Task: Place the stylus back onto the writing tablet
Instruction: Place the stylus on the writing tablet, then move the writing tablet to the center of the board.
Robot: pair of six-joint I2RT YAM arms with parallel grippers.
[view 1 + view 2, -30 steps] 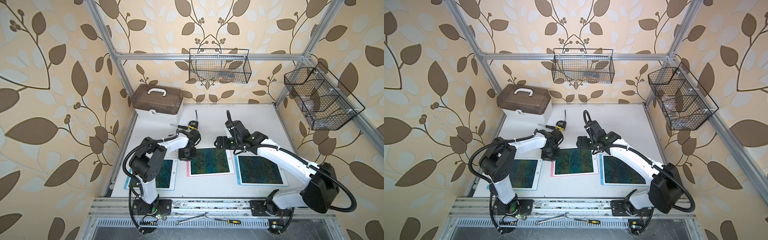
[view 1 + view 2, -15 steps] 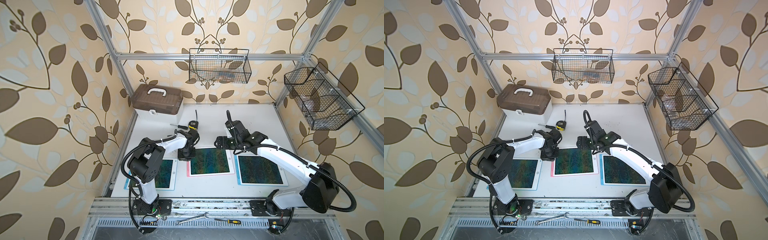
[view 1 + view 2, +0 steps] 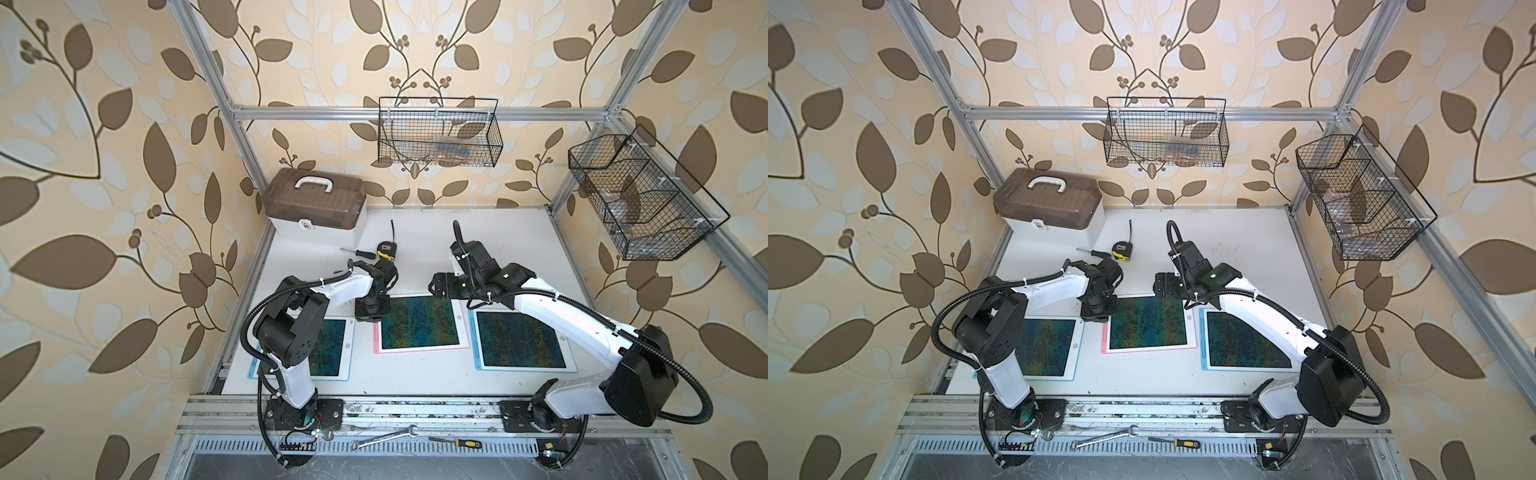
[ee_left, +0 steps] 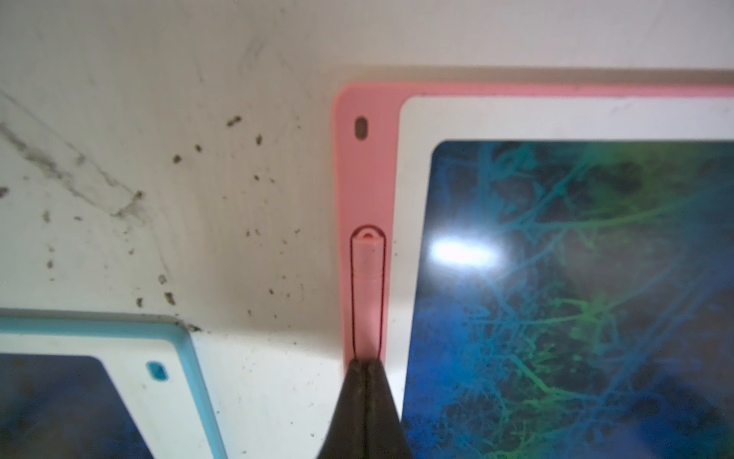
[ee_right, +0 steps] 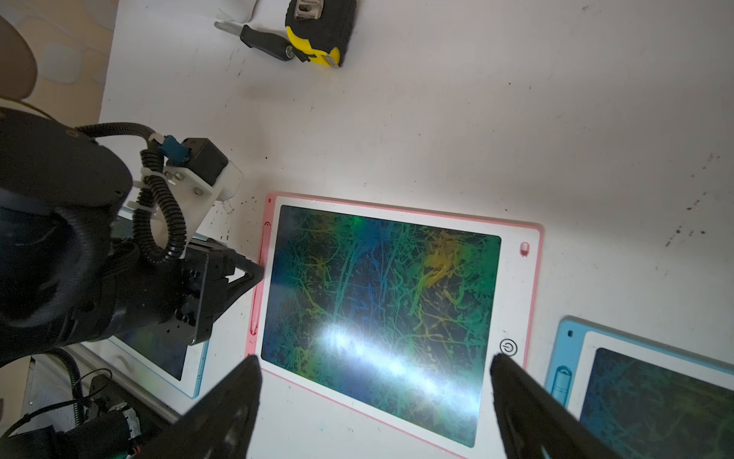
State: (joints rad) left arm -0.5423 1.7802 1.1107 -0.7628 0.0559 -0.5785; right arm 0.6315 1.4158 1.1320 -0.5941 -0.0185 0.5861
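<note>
The pink-framed writing tablet (image 3: pixel 419 350) (image 3: pixel 1150 350) lies in the middle of the table. The pink stylus (image 4: pixel 367 278) lies in the slot along the tablet's pink left rim (image 4: pixel 365 103); it also shows as a thin stylus (image 5: pixel 256 310) in the right wrist view. My left gripper (image 3: pixel 371 319) (image 3: pixel 1096 318) (image 4: pixel 366 363) is shut, jaws pressed together with nothing between them, its tip down on the stylus. My right gripper (image 3: pixel 436 286) (image 3: pixel 1160 284) (image 5: pixel 373 369) hangs open above the tablet's far edge, holding nothing.
Blue-framed tablets lie on either side: one at the left (image 3: pixel 349 336), one at the right (image 3: pixel 569 357). A tape measure (image 3: pixel 386 249) and a screwdriver (image 3: pixel 357 252) lie behind the left gripper. A brown toolbox (image 3: pixel 316 203) stands at the back left. Wire baskets (image 3: pixel 438 133) hang on the frame.
The left arm's elbow has shifted slightly, while its gripper stays at the pink tablet's left edge. The right arm has not moved.
</note>
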